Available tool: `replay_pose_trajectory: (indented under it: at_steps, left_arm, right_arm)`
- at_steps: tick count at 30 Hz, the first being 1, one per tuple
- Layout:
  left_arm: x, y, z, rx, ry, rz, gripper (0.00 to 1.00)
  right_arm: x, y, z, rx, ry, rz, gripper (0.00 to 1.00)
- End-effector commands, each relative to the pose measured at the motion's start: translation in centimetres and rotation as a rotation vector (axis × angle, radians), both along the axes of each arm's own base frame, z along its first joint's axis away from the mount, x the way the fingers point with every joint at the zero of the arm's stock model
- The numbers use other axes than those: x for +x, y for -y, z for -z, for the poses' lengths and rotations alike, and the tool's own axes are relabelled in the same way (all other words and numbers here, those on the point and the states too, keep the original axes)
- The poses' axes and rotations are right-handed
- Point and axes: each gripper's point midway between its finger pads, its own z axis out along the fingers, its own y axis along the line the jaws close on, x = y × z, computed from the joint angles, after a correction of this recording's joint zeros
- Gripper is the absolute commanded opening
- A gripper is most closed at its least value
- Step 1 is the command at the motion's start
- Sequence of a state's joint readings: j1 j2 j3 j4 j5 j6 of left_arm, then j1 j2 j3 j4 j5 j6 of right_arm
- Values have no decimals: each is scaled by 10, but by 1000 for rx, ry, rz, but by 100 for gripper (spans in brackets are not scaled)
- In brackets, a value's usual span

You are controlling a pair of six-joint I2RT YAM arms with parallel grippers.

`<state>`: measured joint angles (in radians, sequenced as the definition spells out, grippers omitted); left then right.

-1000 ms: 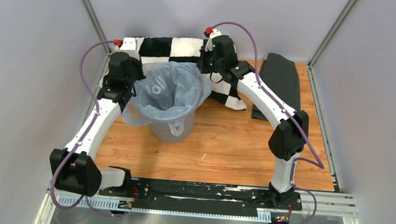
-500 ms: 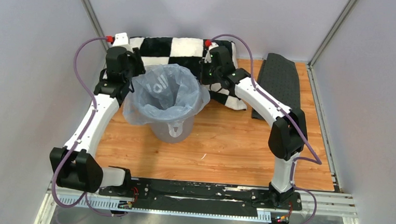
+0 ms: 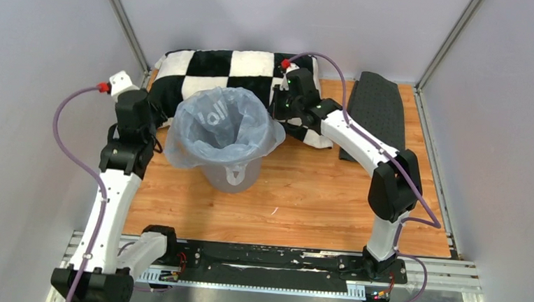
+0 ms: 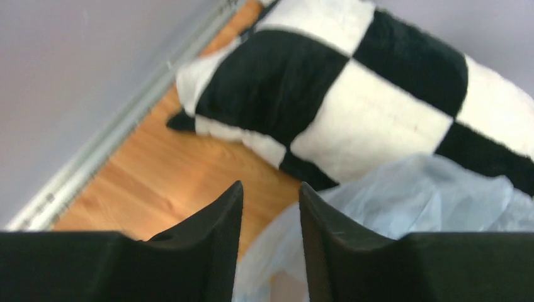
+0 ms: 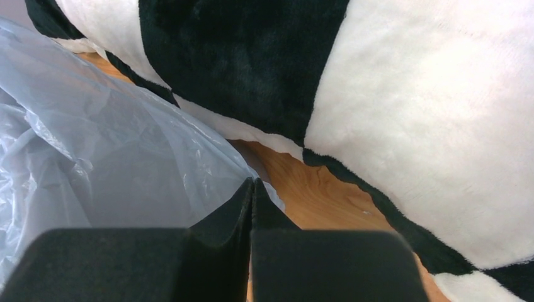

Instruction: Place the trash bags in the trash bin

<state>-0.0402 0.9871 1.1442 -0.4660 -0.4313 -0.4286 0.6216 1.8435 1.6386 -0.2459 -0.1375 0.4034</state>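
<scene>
Bag (image 3: 220, 120) lines the trash bin (image 3: 231, 178), mouth draped over its rim, so nearly done, I'd say. Left end effector (image 4: 269, 186) hangs released beside it; right end effector (image 5: 253, 189) sits clenched at the plastic's edge.

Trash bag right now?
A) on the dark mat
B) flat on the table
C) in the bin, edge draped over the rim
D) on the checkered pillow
C: the trash bag sits open inside the trash bin, its edge spilling over the rim.
</scene>
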Motion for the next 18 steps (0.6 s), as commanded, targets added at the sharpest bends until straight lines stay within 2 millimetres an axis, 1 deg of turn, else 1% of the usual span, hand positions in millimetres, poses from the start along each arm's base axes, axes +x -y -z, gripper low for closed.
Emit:
replay_pose_trajectory:
  at_steps: [1, 2, 5, 7, 11, 15, 18]
  left_arm:
    - [-30, 12, 62, -127, -111, 5, 34]
    - [-35, 15, 73, -147, -122, 12, 30]
    - [-32, 25, 85, -178, -114, 67, 29]
    - [-24, 34, 90, -185, -125, 116, 31]
    - [-6, 55, 103, -239, -142, 216, 31]
    - [3, 77, 110, -252, -126, 292, 32]
    - [8, 98, 120, -265, -144, 351, 32]
  right_arm:
    - [-4, 6, -12, 45, 6, 9, 0]
    - [-4, 6, -12, 46, 4, 9, 0]
    - [-7, 7, -10, 51, 1, 7, 0]
    - [-10, 8, -8, 55, -3, 9, 0]
    - [-16, 10, -6, 67, -11, 10, 0]
    - [-24, 17, -6, 63, -11, 19, 0]
    - [-33, 29, -8, 52, 0, 43, 0]
